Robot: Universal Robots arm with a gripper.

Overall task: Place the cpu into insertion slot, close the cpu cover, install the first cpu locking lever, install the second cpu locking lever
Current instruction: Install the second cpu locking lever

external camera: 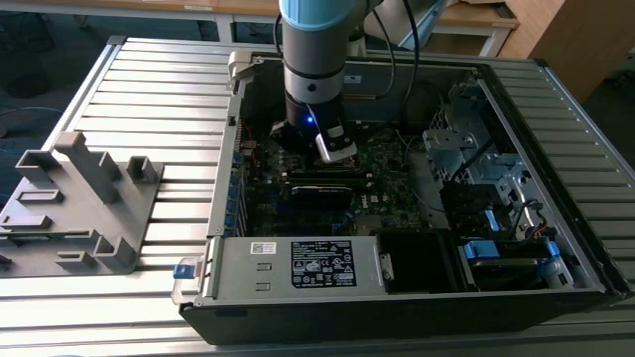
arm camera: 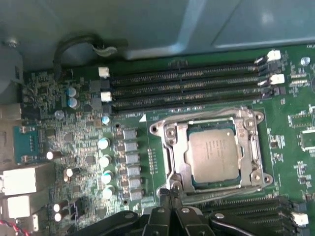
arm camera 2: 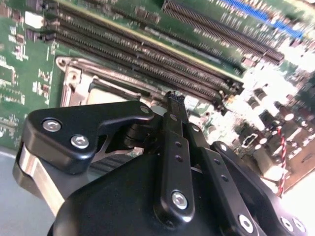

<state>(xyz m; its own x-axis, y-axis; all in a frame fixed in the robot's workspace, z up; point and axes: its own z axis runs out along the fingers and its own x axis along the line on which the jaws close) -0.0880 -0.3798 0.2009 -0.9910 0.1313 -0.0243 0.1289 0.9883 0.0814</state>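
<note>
Inside open computer case [external camera: 555,186] on counter [external camera: 149,89]: end effector [arm camera: 172,189] low over motherboard [arm camera: 74,142], fingers pressed together, gripping nothing, tips at socket's 7 o'clock corner. Chip [arm camera: 214,152] seated in socket [arm camera: 170,162]; cover frame [arm camera: 248,145] lies flat around it. Memory slots [arm camera: 187,83] run at socket's 12 o'clock side.

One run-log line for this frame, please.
cpu: in slot | cover: down around it | gripper: shut, tips at cover's edge
</note>
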